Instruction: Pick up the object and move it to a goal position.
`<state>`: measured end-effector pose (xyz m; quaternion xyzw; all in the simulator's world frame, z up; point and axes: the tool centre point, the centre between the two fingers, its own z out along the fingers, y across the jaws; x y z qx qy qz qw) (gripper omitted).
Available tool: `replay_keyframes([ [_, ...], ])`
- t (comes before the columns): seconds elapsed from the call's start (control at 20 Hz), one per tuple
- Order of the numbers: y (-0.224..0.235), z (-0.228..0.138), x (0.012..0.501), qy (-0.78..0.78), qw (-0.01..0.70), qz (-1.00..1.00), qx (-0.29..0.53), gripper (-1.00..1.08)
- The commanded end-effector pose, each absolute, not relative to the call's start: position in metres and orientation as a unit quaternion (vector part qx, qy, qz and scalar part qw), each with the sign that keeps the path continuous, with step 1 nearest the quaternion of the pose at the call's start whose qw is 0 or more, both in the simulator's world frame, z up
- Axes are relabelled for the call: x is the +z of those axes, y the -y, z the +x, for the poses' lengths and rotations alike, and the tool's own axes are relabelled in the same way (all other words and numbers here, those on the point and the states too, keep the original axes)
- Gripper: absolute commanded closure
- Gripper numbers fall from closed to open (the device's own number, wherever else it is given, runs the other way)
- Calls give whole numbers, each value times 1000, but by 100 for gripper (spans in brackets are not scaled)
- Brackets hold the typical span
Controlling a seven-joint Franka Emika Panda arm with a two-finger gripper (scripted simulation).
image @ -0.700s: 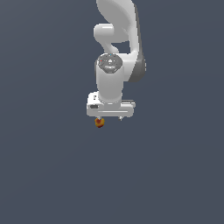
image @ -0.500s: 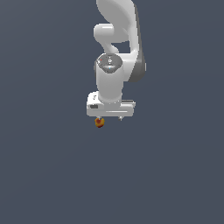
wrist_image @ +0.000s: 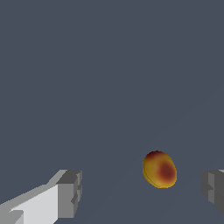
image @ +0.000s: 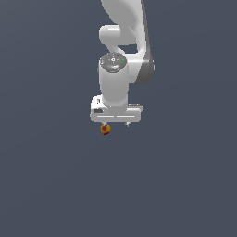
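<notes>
Tool (wrist_image: 140,192) spread wide, holding nothing — the fruit (wrist_image: 159,169) sits on the grey surface (image: 55,185) between its fingers (wrist_image: 68,194), nearer one than the other, touching neither. In the exterior view the fruit (image: 105,129) lies just under the tool. Grasp, lift and carry to the goal all remain — no goal marker visible.

no readable text, label, brand, number or sign shows in either view. the small markings on the round cap of the arm (image: 113,61) are too blurred to make out.
</notes>
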<state>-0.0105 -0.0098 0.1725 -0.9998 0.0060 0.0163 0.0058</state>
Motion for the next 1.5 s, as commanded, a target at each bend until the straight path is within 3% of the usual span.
replay_keyframes([
  [0.0, 11, -11, 171, -4, 6, -1000, 16, -92],
  [1.45, 73, -74, 88, 160, 0, -987, 1, -92],
])
